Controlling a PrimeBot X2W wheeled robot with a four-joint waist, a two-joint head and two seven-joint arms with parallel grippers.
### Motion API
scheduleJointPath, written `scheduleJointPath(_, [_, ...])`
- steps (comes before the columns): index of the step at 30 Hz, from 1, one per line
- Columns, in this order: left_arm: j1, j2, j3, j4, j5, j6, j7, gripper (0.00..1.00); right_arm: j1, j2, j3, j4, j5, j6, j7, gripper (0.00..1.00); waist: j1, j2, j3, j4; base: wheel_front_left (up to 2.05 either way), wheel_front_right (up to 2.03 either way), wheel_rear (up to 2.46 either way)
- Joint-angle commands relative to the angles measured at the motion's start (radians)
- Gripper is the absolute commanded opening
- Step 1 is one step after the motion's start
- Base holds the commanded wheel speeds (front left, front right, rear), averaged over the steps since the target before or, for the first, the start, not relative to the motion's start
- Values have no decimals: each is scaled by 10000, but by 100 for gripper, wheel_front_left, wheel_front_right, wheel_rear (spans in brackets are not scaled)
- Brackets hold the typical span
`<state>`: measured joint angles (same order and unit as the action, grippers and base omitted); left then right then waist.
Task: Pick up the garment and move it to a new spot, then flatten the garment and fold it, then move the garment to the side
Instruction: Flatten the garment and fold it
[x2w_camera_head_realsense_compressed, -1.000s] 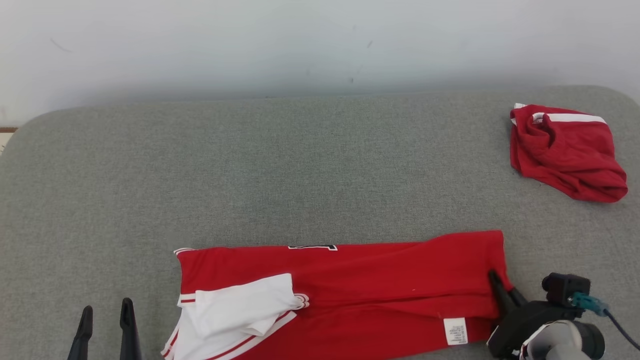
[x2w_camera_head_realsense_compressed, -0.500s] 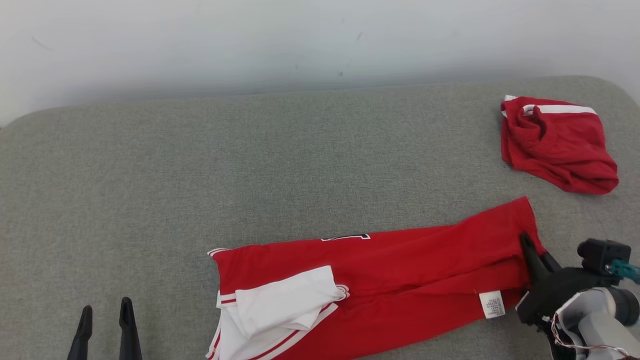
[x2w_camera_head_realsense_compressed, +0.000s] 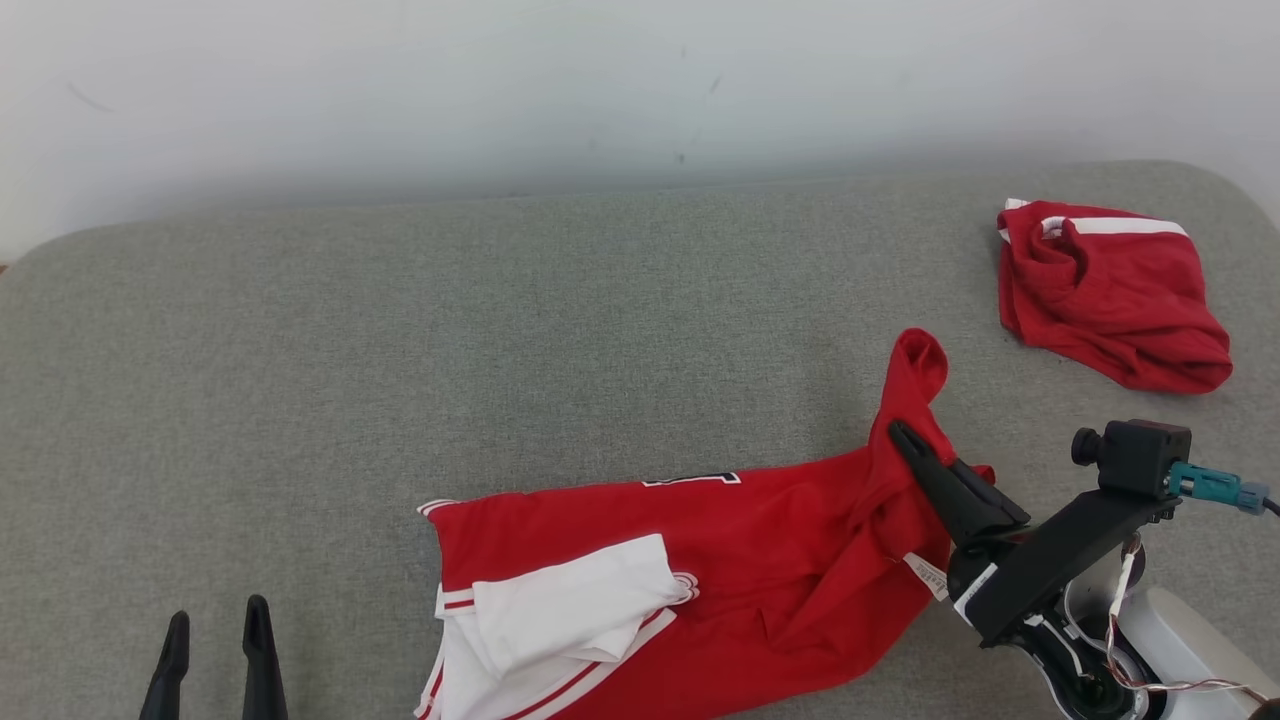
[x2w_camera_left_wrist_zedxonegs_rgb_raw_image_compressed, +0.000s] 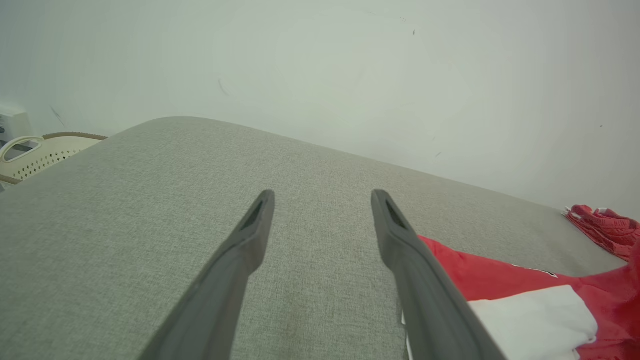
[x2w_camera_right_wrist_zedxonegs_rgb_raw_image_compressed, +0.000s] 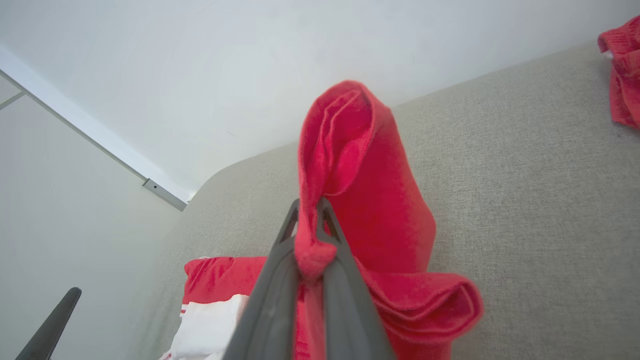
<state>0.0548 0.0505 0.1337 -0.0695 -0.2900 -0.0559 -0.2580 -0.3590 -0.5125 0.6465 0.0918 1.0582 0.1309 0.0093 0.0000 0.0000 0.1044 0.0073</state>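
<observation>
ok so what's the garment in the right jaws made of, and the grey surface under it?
The red garment looks like a soft matte knit, maybe jersey or fleece: it drapes limp and shows a fuzzy nap in the right wrist view. The grey surface looks like matte woven upholstery fabric: fine heathered weave, rounded padded-looking corners. Fibre content can't be told.

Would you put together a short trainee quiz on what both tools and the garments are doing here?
1. True or false: the right tool is shut on the red-and-white jersey, lifting one end off the grey cushion.
2. The left tool is: A) open, holding nothing; B) shut on a white sleeve; C) shut on nothing.
3. Fill in: the crumpled red bundle lies near the cushion's far ____ corner.
Key: 1 true; 2 A; 3 right.
</observation>
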Motion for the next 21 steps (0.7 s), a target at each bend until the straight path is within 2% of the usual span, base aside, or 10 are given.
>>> scheduleJointPath(1, [-61, 5, 8, 39, -79, -14, -82, 100, 26, -241, 168, -239, 200, -3, 43, 0, 0, 0, -11, 40, 0, 0, 0])
scheduleJointPath(8, [-125, 4, -100, 133, -110, -19, -82, 100, -240, -459, 1080, -1063, 1019, -2, -57, 0, 0, 0, -75, 236, 0, 0, 0])
scheduleJointPath(16, [-184, 4, -279, 255, -81, -47, -82, 100, -743, 90, 2301, -1385, 1601, 0, -187, 0, 0, 0, -109, 516, 0, 0, 0])
scheduleJointPath(21, [-323, 6, -438, 351, -100, -96, -62, 100, -1202, 538, 3033, -1175, 1741, -2, -401, 0, 0, 0, -75, 761, 0, 0, 0])
